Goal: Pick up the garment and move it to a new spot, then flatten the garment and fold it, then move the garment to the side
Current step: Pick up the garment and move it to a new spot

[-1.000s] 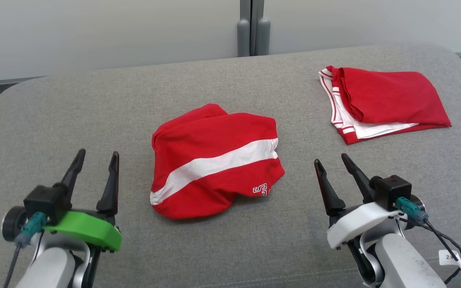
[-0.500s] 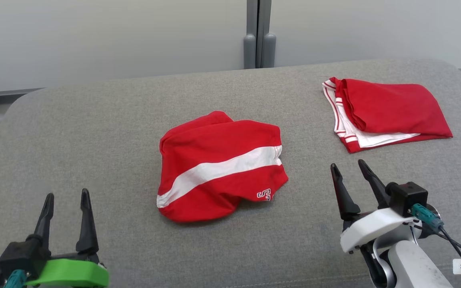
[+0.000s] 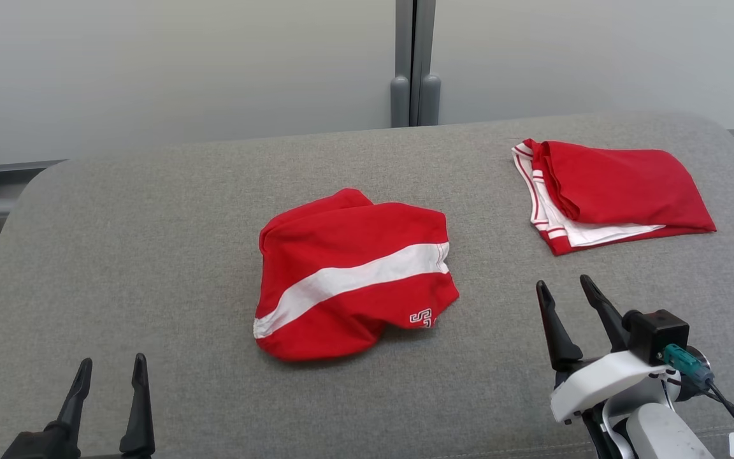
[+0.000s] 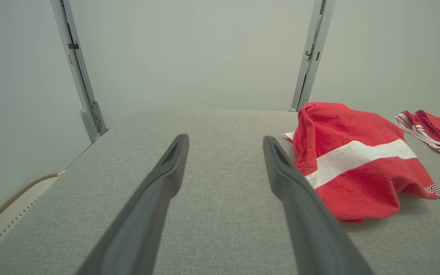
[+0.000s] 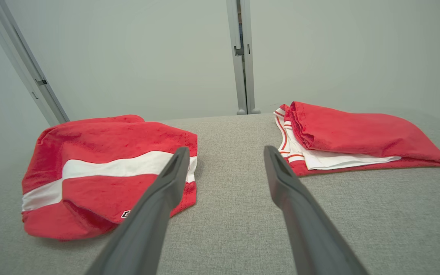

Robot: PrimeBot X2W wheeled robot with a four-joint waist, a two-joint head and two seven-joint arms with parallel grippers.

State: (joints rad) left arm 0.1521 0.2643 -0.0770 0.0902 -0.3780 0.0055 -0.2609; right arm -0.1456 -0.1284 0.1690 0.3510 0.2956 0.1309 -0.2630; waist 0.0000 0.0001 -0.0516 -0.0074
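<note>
While the left end effector and the right end effector both stand with their dark fingers apart and nothing between them, the crumpled garment lies in the middle of the grey fabric-covered desk. It is red, bunched into a rough mound, with a white band running slantwise across it and a small white emblem at its near right corner. The left end effector sits low at the near left, well apart from the cloth; its wrist view puts the mound off to the right of its fingers. The right end effector sits at the near right, and its wrist view looks along the bare strip between the mound and a folded red garment with white trim, which lies flat at the far right of the desk. A grey post rises against the pale wall behind.
</note>
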